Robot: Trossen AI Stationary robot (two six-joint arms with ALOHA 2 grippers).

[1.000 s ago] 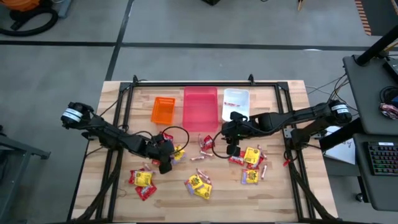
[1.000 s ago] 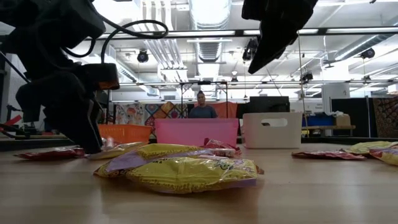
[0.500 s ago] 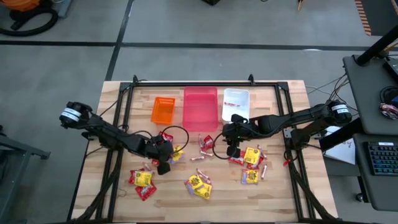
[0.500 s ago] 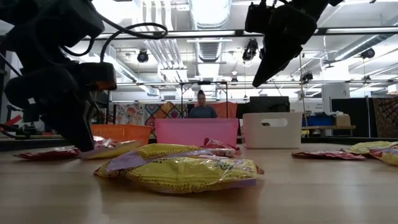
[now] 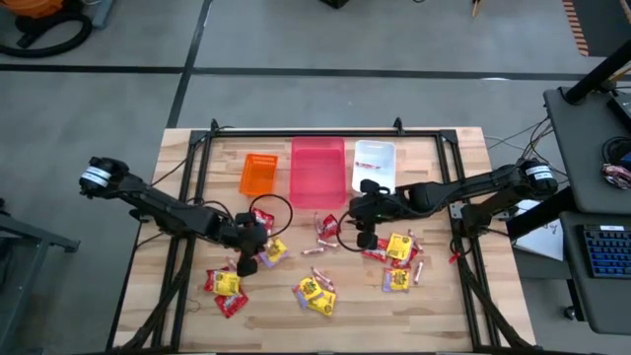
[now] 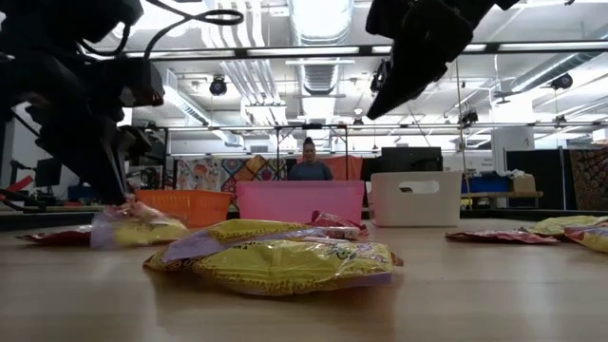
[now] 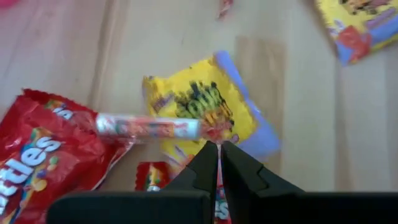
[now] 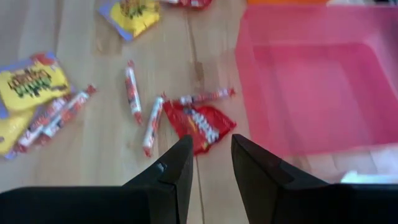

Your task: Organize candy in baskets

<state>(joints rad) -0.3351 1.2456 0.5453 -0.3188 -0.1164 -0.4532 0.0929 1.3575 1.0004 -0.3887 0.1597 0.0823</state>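
Left claw (image 7: 217, 152) pinched tight on a yellow packet's (image 7: 205, 112) edge, apparently for lifting toward the baskets; right claw (image 8: 211, 163), empty and part open, hovers near the pink basket (image 8: 317, 81).

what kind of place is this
Probably a robotics lab or workshop in an open industrial hall: exposed ceiling ducts and strip lights overhead, a wooden table with two mounted robot arms, and a desk with a keyboard beside it.
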